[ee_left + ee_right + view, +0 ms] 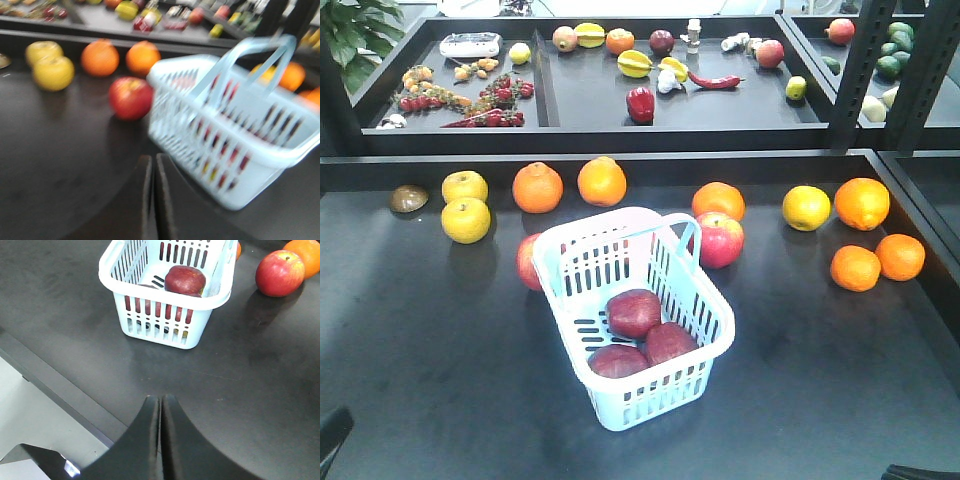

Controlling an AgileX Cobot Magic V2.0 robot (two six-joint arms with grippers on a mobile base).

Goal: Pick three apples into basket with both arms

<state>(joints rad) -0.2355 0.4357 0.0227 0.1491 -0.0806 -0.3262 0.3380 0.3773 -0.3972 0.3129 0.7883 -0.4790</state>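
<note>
Three dark red apples (634,312) (617,361) (670,342) lie inside the pale blue basket (710,322) in the middle of the black table. The basket also shows in the left wrist view (250,172), blurred, and in the right wrist view (170,335) with one dark apple (185,279) on top. My left gripper (153,159) is shut and empty, low over the table, left of the basket's near corner. My right gripper (160,400) is shut and empty near the table's front edge, apart from the basket.
A brighter pink-red apple (720,240) sits right of the basket and another (527,262) behind its left side. Oranges (538,187) (602,181) (861,203) and yellow fruits (466,220) (806,208) line the back. Trays of mixed produce (640,104) stand behind a raised edge.
</note>
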